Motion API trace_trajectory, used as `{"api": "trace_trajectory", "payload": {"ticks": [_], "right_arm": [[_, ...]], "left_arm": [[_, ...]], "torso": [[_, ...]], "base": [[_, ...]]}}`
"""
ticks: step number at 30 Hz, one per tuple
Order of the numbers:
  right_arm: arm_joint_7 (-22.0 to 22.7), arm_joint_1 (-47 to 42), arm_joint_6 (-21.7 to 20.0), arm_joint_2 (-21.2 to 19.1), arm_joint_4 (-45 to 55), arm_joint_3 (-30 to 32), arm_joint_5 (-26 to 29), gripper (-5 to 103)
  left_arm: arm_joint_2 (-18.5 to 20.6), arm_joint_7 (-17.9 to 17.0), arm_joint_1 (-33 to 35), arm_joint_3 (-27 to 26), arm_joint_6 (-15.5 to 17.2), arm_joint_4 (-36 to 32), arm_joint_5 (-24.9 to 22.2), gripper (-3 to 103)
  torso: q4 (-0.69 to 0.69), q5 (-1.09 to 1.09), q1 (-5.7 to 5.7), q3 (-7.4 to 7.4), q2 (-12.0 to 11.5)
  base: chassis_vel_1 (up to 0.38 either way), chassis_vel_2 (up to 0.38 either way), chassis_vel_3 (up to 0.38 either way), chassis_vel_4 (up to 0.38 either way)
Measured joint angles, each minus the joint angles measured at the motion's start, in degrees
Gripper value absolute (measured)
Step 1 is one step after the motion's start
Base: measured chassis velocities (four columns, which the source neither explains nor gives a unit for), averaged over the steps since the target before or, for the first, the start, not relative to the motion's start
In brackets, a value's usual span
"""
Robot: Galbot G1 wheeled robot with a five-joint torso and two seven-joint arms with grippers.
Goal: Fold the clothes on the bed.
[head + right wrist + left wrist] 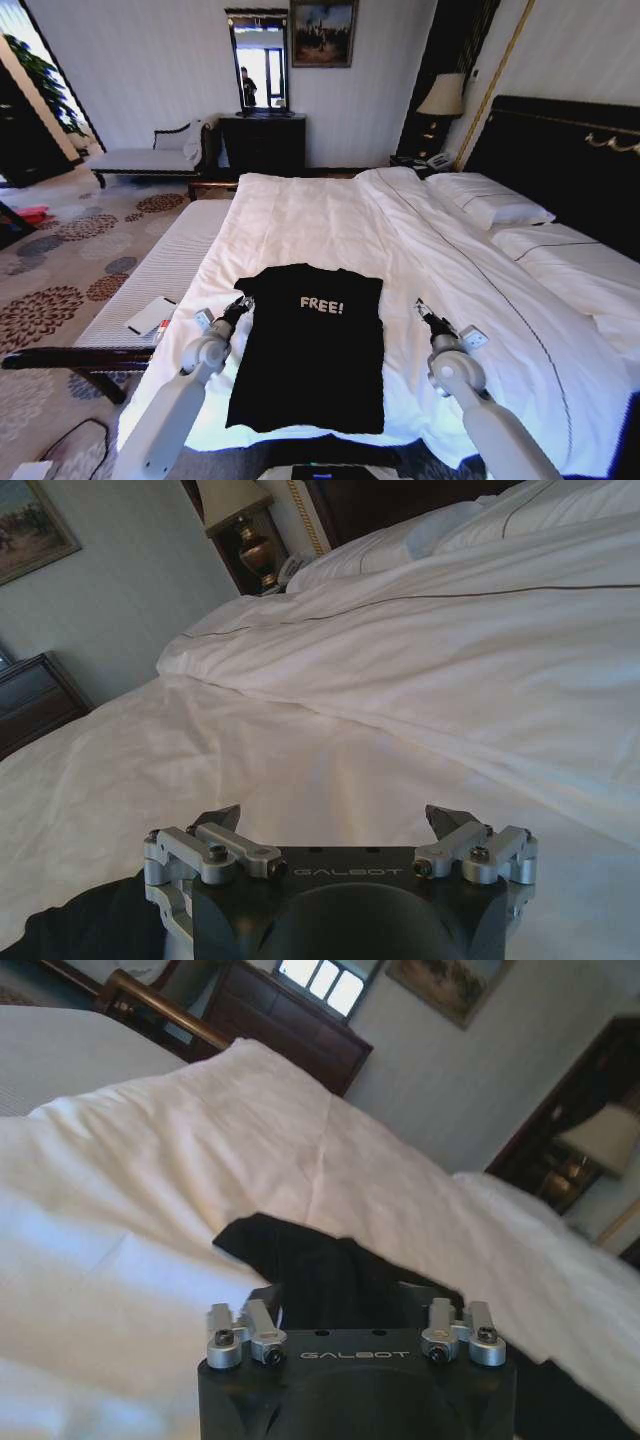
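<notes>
A flat black cotton T-shirt [312, 345] lies on the smooth white bed [330, 220]. Left gripper [238, 307] at its nine o'clock sleeve, fingers unclear; right gripper [335, 825], at three o'clock, spread.

You have a black T-shirt [310, 350] lying flat on the bed [330, 225], chest side up, with white "FREE!" lettering readable across the upper front. It looks narrow (the sleeve on your right doesn't stick out at the side, so it may be tucked in or under). Its collar end points toward the middle of the bed and its hem lies near the closest edge. The bed is large, covered in white bedding with mild creases, white pillows stacked along the dark headboard on your right.
</notes>
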Motion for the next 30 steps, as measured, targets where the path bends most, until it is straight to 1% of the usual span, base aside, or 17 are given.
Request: {"api": "trace_trajectory", "payload": {"ticks": [1,2,3,5,6,7,9,13,14,16,19,28,29,30], "right_arm": [[0.0,-0.1,0.0,0.0,0.0,0.1,0.0,100],[0.0,-0.2,0.0,-0.1,0.0,0.3,0.0,100],[0.0,-0.3,0.0,-0.1,0.1,0.4,0.0,100],[0.0,-0.3,0.0,0.0,0.1,0.4,0.0,100],[0.0,-0.3,0.0,0.0,0.1,0.4,0.0,100],[0.0,-0.3,0.0,0.0,0.1,0.4,0.0,100],[0.0,0.0,0.0,0.2,-0.1,0.0,-0.2,100],[0.0,0.3,0.0,0.4,-0.4,-0.4,-0.5,100],[0.1,0.5,0.0,0.6,-0.5,-0.7,-0.5,100],[0.2,0.6,0.0,0.7,-0.5,-0.7,-0.6,100],[0.2,0.6,0.0,0.8,-0.6,-0.7,-0.6,100],[0.2,0.3,0.0,0.9,-0.8,-0.4,-0.7,100],[0.2,0.3,0.0,1.0,-0.8,-0.4,-0.8,100],[0.2,0.3,0.0,1.0,-0.8,-0.4,-0.8,100]], "left_arm": [[-0.2,0.0,0.2,-0.4,0.0,-0.1,-0.6,74],[-0.4,0.0,0.3,-0.8,0.0,-0.1,-1.4,74],[-0.7,0.1,0.2,-1.2,0.0,0.9,-2.1,80],[-0.8,0.2,-0.3,-1.4,0.1,2.6,-2.9,90],[-0.8,0.2,-0.3,-1.4,0.1,2.6,-2.9,90],[-0.9,0.2,-1.0,-1.4,0.2,3.9,-3.8,95],[-1.2,0.2,-3.0,-1.3,0.7,6.4,-6.3,100],[-1.8,0.3,-5.2,-0.8,1.4,8.7,-8.6,100],[-2.3,0.5,-6.8,-0.4,1.7,10.0,-10.1,100],[-3.0,0.7,-8.2,0.0,2.0,11.0,-11.8,100],[-3.6,0.8,-9.0,0.2,2.3,11.5,-13.0,100],[-5.7,1.5,-10.5,0.6,2.3,13.2,-14.0,101],[-5.8,1.6,-10.6,0.6,2.2,13.2,-13.9,98],[-5.8,1.6,-10.6,0.6,2.2,13.2,-13.9,98]], "torso": [[0.0,0.0,0.0,0.0,0.0],[-0.01,0.0,0.0,0.0,0.0],[-0.03,0.0,0.0,0.0,0.0],[-0.01,-0.01,0.0,0.0,0.0],[-0.01,-0.01,0.0,0.0,0.0],[0.0,-0.01,0.0,0.0,0.0],[0.0,-0.01,0.0,0.0,0.0],[-0.01,0.0,0.0,0.0,0.0],[-0.02,0.0,0.01,0.01,0.0],[-0.02,0.0,0.01,0.01,0.0],[-0.02,0.0,0.01,0.01,0.0],[-0.01,0.0,0.01,0.0,0.0],[-0.01,0.0,0.01,0.01,0.0],[-0.01,0.0,0.01,0.01,0.0]], "base": [[0.0,0.0,0.0,0.0],[0.0,0.0,0.0,0.0],[0.0,0.0,0.0,0.0],[0.0,0.0,0.0,0.0],[0.0,0.0,0.0,0.0],[0.0,0.0,0.0,0.0],[0.0,0.0,0.0,0.0],[0.0,0.0,0.0,0.0],[0.0,0.0,0.0,0.0],[0.0,0.0,0.0,0.0],[0.0,0.0,0.0,0.0],[0.0,0.0,0.0,0.0],[0.0,0.0,0.0,0.0],[0.0,0.0,0.0,0.0]]}}
